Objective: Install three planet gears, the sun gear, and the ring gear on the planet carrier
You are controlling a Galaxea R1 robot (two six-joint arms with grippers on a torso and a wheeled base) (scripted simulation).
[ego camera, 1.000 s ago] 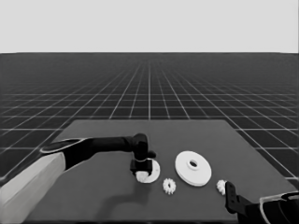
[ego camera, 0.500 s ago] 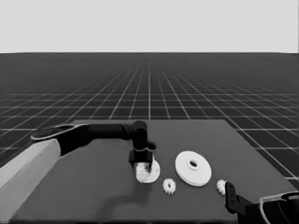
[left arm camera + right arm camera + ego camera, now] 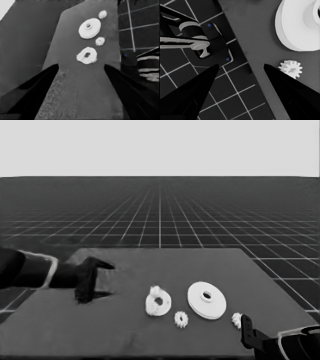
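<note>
The smaller round part (image 3: 159, 303), the planet carrier, lies at the table's middle with a small planet gear (image 3: 155, 292) standing on its far left rim. The left wrist view shows it (image 3: 86, 55) with a lumpy outline. My left gripper (image 3: 86, 294) hangs open over the table's left end, well apart from it, with nothing between its fingers (image 3: 81, 65). The larger round part (image 3: 206, 300), the ring gear, lies flat to the right (image 3: 89, 28). One loose gear (image 3: 181, 319) sits in front between the two discs. My right gripper (image 3: 246, 327) waits open at the lower right corner (image 3: 241, 65).
Another loose gear (image 3: 236, 320) lies by the table's right front corner, close to the right gripper's fingers (image 3: 290, 68). The larger round part (image 3: 300, 27) looms beside it there. Dark machinery with small blue lights (image 3: 210, 47) shows past the table's edge.
My left gripper has drawn back leftward from the smaller round part to the table's left end, leaving a gear on that part. The right arm has stayed put.
</note>
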